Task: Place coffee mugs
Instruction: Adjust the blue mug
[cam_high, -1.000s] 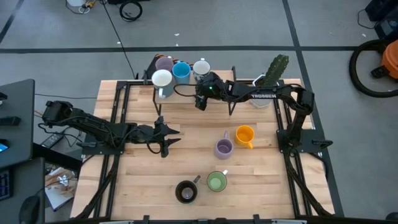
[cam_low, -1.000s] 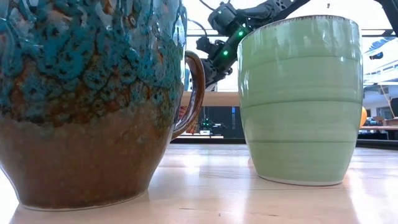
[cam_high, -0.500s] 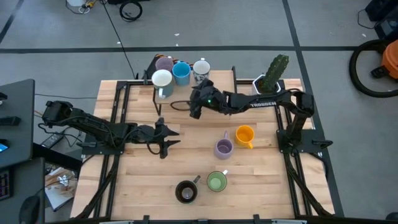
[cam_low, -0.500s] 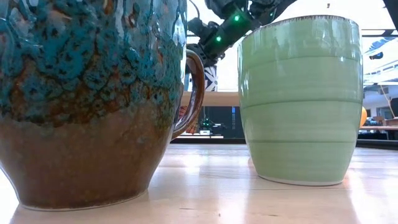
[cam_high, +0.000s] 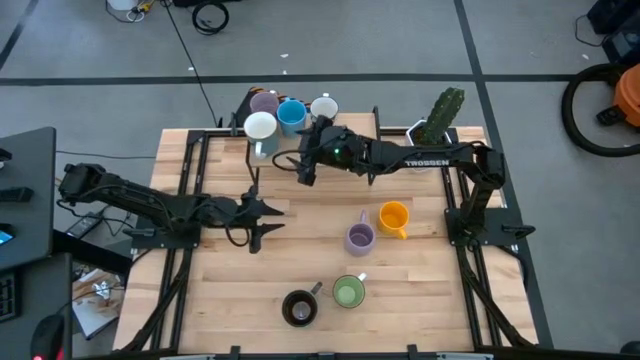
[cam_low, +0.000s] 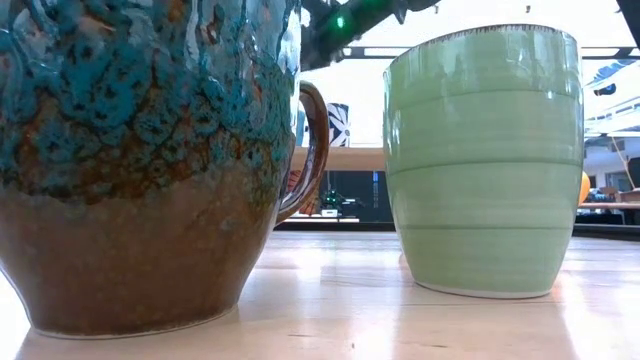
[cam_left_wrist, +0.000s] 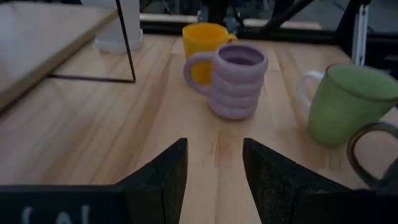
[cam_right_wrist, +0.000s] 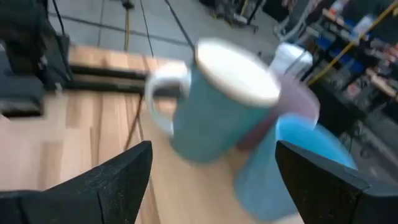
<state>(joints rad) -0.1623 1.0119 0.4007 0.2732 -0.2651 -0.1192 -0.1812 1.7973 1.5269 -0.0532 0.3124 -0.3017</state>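
Note:
Four mugs cluster at the table's far edge: a white-rimmed one (cam_high: 260, 127), a lilac one (cam_high: 265, 101), a blue one (cam_high: 292, 115) and a white one (cam_high: 323, 108). My right gripper (cam_high: 304, 166) hovers open just near of them, facing the white-rimmed mug (cam_right_wrist: 217, 106), and touches nothing. An orange mug (cam_high: 393, 217) and a ribbed lilac mug (cam_high: 360, 237) stand at mid-table. A green mug (cam_high: 348, 291) and a dark brown mug (cam_high: 300, 308) stand at the near edge. My left gripper (cam_high: 254, 213) is open at centre left, pointing at the ribbed lilac mug (cam_left_wrist: 236, 81).
A white pot with a green cactus (cam_high: 432, 125) stands at the far right, beside my right arm. A thin black wire frame (cam_left_wrist: 126, 43) rises between the far mugs and mid-table. Bare wood lies between my left gripper and the ribbed lilac mug.
My right gripper has risen and swung toward the table's left, staying open; in the low view it has climbed almost out of the picture. My left gripper has drawn back a little toward the table's left edge. No mug has moved.

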